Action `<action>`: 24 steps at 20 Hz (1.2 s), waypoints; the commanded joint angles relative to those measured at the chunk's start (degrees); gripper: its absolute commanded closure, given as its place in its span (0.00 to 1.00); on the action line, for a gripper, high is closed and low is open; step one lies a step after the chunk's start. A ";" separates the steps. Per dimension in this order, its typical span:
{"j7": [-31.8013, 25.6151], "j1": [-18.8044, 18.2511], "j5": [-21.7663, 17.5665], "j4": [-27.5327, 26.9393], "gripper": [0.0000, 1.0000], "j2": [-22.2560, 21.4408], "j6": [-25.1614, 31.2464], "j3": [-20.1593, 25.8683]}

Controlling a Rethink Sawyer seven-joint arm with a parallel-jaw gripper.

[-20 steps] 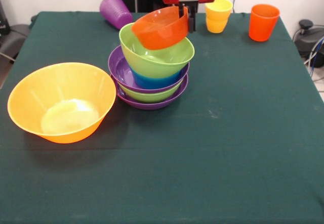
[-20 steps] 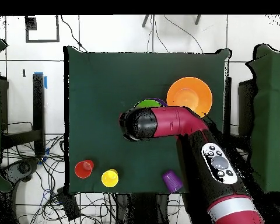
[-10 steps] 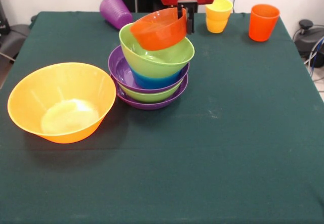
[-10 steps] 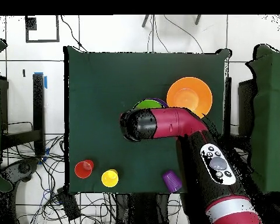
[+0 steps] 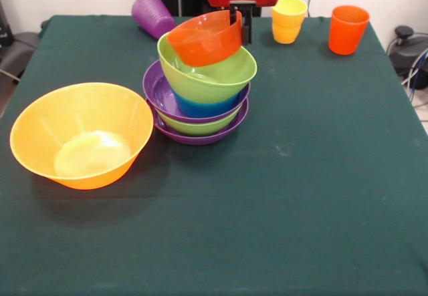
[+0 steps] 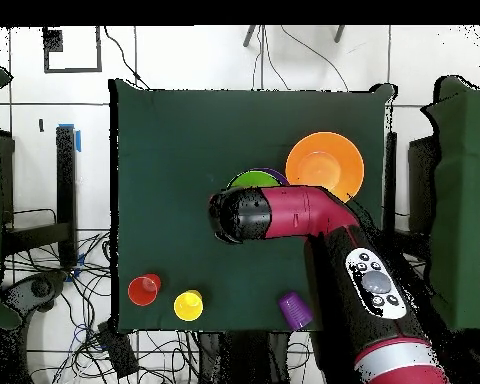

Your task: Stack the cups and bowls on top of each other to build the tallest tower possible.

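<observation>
text: none legible | labels/brands: none legible | numbers/signs: none legible in either view

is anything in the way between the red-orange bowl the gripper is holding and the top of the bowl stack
Nothing visible. The gripper holds the small red-orange bowl tilted, right over the open top green bowl of the tower.

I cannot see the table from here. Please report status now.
Gripper shut on red-orange bowl, tilted over the tower. Big yellow-orange bowl and cups unstacked. Nothing in the way.
</observation>
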 commanded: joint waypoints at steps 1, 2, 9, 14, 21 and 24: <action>3.77 1.54 -1.55 1.57 1.00 1.16 -3.56 -0.98; 3.84 1.53 -1.59 1.73 1.00 1.11 -3.78 -1.01; 4.48 1.62 -1.13 2.44 0.00 1.04 -4.15 -1.25; 5.70 2.35 -1.21 3.35 0.00 0.41 -5.12 -1.95; 5.95 2.41 -0.55 4.44 0.00 -0.25 -5.71 -2.16; 5.69 2.36 -0.48 4.22 0.00 -0.03 -5.68 -2.22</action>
